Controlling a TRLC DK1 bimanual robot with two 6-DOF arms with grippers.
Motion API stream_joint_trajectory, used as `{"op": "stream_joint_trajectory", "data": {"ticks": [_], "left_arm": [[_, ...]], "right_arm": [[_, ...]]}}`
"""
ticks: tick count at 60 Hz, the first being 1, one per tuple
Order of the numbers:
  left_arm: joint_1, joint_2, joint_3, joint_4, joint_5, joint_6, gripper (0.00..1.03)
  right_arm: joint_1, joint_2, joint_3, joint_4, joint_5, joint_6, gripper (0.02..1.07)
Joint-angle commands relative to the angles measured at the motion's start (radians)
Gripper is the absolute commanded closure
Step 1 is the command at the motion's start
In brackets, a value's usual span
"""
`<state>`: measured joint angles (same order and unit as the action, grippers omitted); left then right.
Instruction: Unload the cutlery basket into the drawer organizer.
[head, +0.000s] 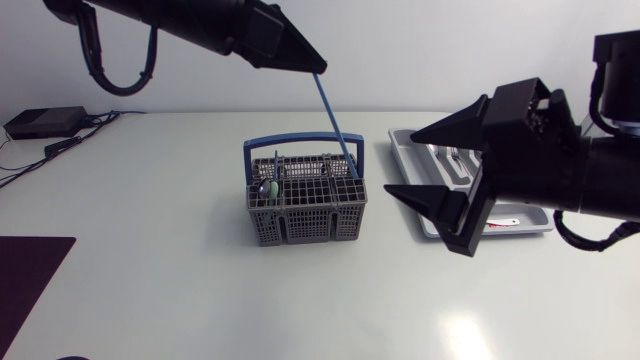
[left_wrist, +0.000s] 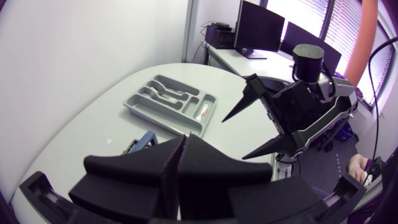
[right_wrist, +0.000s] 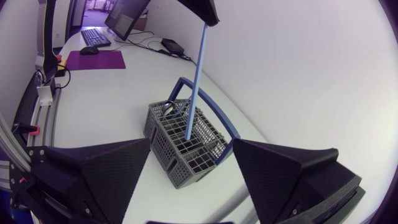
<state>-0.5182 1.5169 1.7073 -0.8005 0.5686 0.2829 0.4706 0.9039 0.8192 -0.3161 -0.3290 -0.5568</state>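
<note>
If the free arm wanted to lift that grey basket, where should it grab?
Probably by the blue handle, coming from straight above: it arches upright over the basket, leaving its top bar free to pinch across.

Small black box (head: 45, 122), cables (head: 62, 147), seemingly purple mat (head: 30, 275)

One fixed camera overhead, one on each wrist.
The head view looks down on the whole counter (head: 150, 260). The left wrist view faces over its pincer (left_wrist: 183, 142) toward the drawer organizer (left_wrist: 149, 114), some way off. The right wrist view faces the cutlery basket (right_wrist: 168, 146) and blue utensil (right_wrist: 196, 74) from close by. All three show from overhead too.
</note>
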Motion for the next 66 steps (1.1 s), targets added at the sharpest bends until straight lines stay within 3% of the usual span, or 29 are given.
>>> {"op": "stream_joint_trajectory", "data": {"ticks": [1, 16, 38, 51, 66], "left_arm": [[-0.026, -0.011, -0.021, 0.015, 0.022, -0.027, 0.87], [-0.075, 0.032, -0.018, 0.014, 0.056, -0.033, 0.87], [-0.091, 0.012, -0.058, 0.009, 0.056, -0.033, 0.87], [-0.105, 0.000, -0.078, 0.009, 0.056, -0.034, 0.87], [-0.114, -0.006, -0.069, 0.009, 0.056, -0.040, 0.87]], "right_arm": [[0.008, 0.032, 0.041, 0.005, -0.021, 0.028, 0.15], [0.022, 0.095, 0.069, 0.008, -0.054, 0.031, 0.23], [0.066, 0.138, 0.100, 0.025, -0.053, 0.054, 0.61], [0.069, 0.148, 0.094, 0.029, -0.053, 0.058, 0.63], [0.076, 0.164, 0.095, 0.029, -0.053, 0.066, 0.85]]}}
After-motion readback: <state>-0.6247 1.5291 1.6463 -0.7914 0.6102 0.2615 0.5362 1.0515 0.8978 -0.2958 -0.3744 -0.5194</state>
